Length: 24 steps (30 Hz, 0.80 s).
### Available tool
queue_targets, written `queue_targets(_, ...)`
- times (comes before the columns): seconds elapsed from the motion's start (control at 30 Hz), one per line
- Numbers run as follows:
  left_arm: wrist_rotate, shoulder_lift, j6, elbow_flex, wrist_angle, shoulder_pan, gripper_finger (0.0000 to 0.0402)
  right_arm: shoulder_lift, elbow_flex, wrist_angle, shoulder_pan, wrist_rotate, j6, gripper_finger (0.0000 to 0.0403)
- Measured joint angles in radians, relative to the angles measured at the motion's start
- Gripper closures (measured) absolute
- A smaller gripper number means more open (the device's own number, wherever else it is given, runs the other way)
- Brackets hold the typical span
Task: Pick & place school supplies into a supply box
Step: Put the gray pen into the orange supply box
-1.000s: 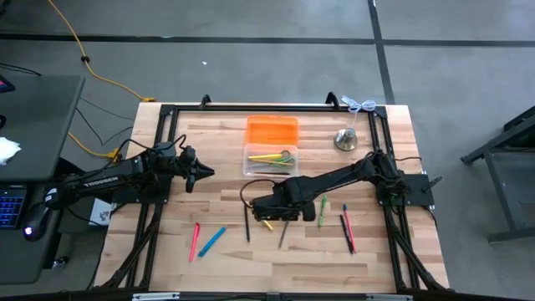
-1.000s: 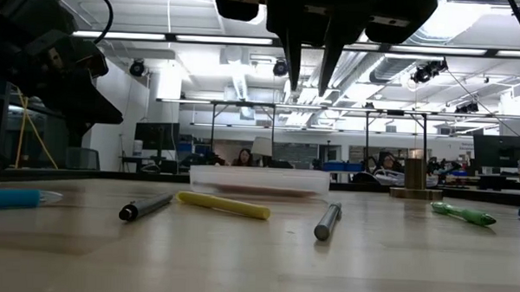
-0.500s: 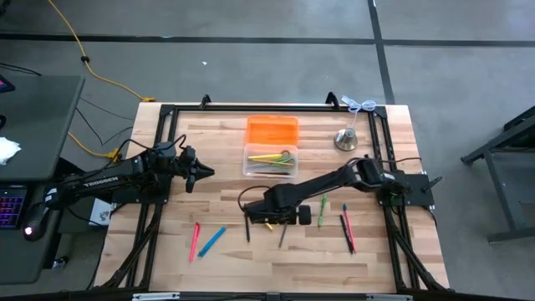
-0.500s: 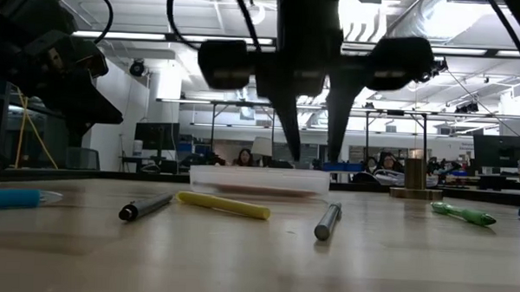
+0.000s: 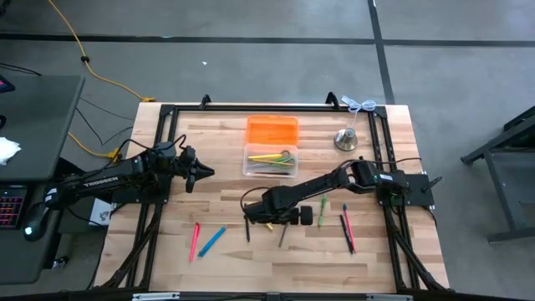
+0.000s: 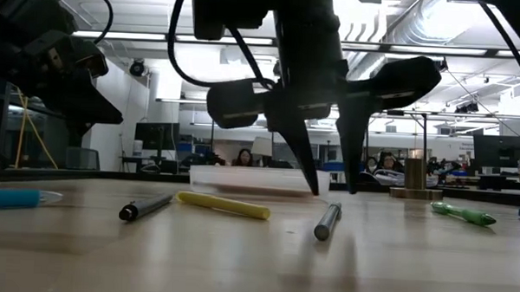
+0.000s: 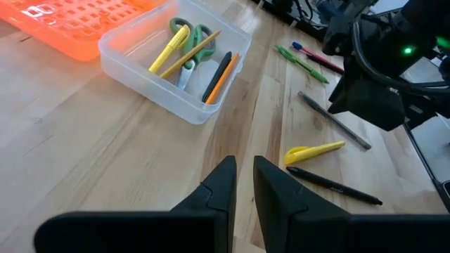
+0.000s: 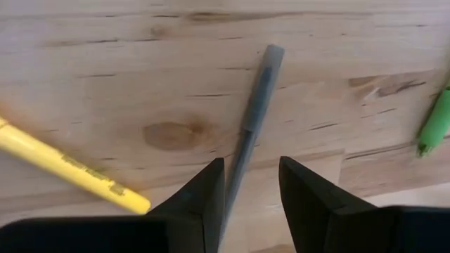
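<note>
The clear supply box [image 5: 270, 160] stands at mid-table and holds a yellow marker, green-handled scissors and several pens [image 7: 190, 60]. Loose on the wood lie a grey pen [image 8: 253, 105], a yellow marker [image 6: 223, 204] and a black pen [image 6: 145, 207]. My right gripper [image 6: 332, 192] points straight down, open, with a finger on either side of the grey pen [image 6: 327, 220], just above it. My left gripper [image 7: 242, 176] hovers at the table's left [image 5: 201, 173], narrowly open with nothing between its fingers.
An orange lid-like piece [image 5: 272, 130] lies just beyond the box, and a silver bell [image 5: 345, 140] stands at the far right. A green pen [image 5: 322, 209] and pink and black pens [image 5: 347, 230] lie to the right. A pink pen [image 5: 194, 241] and a blue pen [image 5: 212, 241] lie near-left.
My right gripper has come down from high over the table until its fingertips stand just above the grey pen, and its fingers have spread a little wider. The pens have not moved.
</note>
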Motion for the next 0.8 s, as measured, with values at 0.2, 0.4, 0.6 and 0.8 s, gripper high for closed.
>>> queue_targets(0.2, 0.0, 0.0, 0.026, 0.0, 0.0, 0.0, 0.0323, 0.006, -0.019, 0.036, 0.0, -0.003, 0.002, 0.029)
queue_targets(0.4, 0.001, 0.0, 0.03, 0.0, 0.0, 0.0, 0.0323, -0.002, -0.137, 0.211, -0.001, -0.062, 0.021, 0.029)
queue_targets(0.6, 0.001, 0.0, 0.03, 0.0, 0.0, 0.0, 0.0323, 0.001, -0.161, 0.239, -0.001, -0.069, 0.046, 0.0291)
queue_targets(0.8, 0.001, 0.0, 0.03, 0.0, 0.0, 0.0, 0.0323, 0.003, -0.163, 0.242, -0.01, -0.074, 0.041, 0.0316)
